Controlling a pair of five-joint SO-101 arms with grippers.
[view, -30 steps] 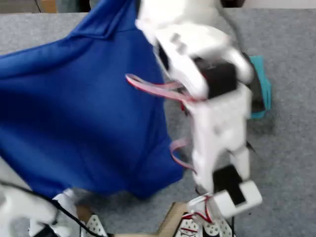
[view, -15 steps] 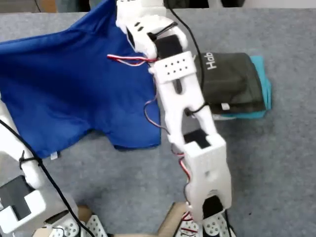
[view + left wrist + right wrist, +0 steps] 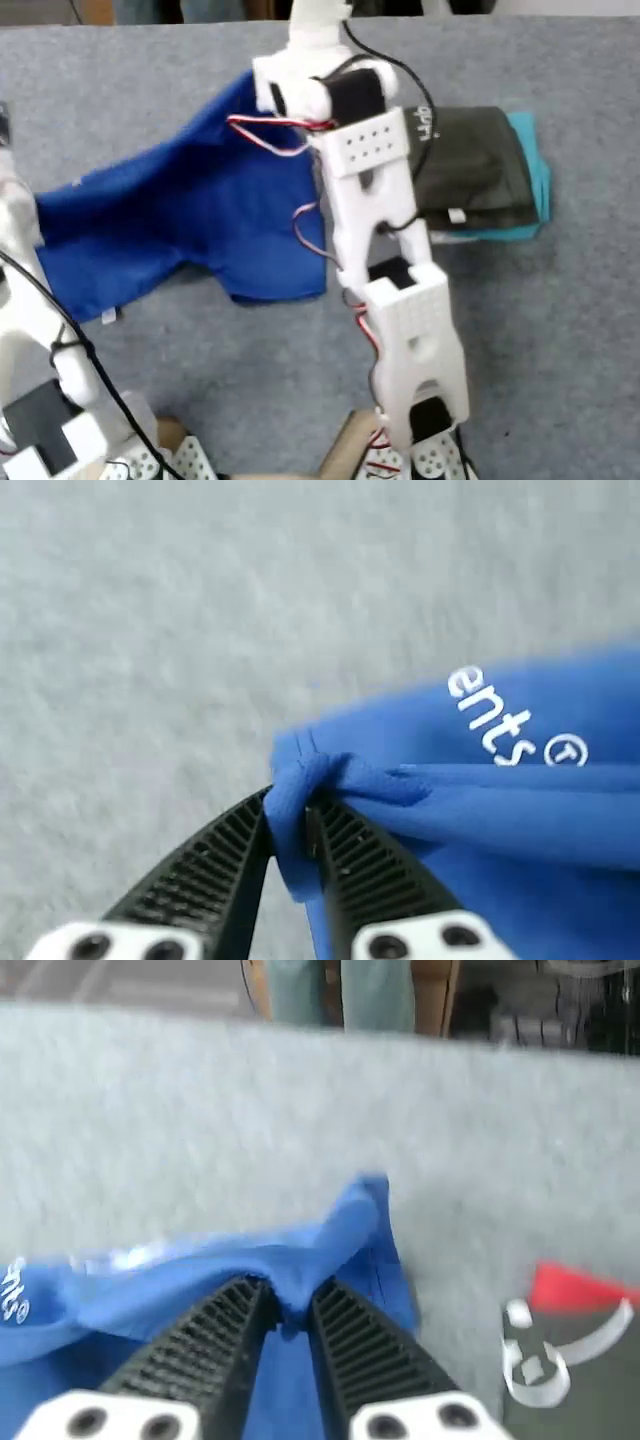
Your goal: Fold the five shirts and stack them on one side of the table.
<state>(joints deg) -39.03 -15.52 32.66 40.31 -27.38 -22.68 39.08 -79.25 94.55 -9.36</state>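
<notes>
The blue shirt (image 3: 190, 220) is spread over the left half of the desk (image 3: 560, 330), stretched between the two arms. One corner is drawn out toward the left edge and another is raised toward the middle of the far edge. The rest of the cloth falls toward the near edge, with a sleeve-like flap ending near the middle of the desk. A small white tag (image 3: 108, 317) shows at the shirt's near-left corner.

The left gripper (image 3: 292, 810) is pressed onto a bunched fold of the blue shirt, its ribbed black fingers (image 3: 365, 860) clamping the fabric between them. White lettering (image 3: 505, 720) runs across the cloth just beside the pinch. The right gripper (image 3: 288, 1300) likewise pinches a fold at the shirt's edge, with a peak of blue fabric standing up just beyond its tips.

The right arm (image 3: 385, 230) reaches from the middle of the near edge up across the desk toward the far edge, red-and-white cables (image 3: 265, 135) looping off its wrist over the shirt. The left arm (image 3: 30, 300) stands along the left edge.

On the right side of the desk sits a stack of folded shirts. A dark grey shirt (image 3: 470, 165) lies on top and a teal shirt (image 3: 528, 150) lies beneath it, showing along the stack's right side. The stack lies just beside the right arm and apart from the blue shirt.
</notes>
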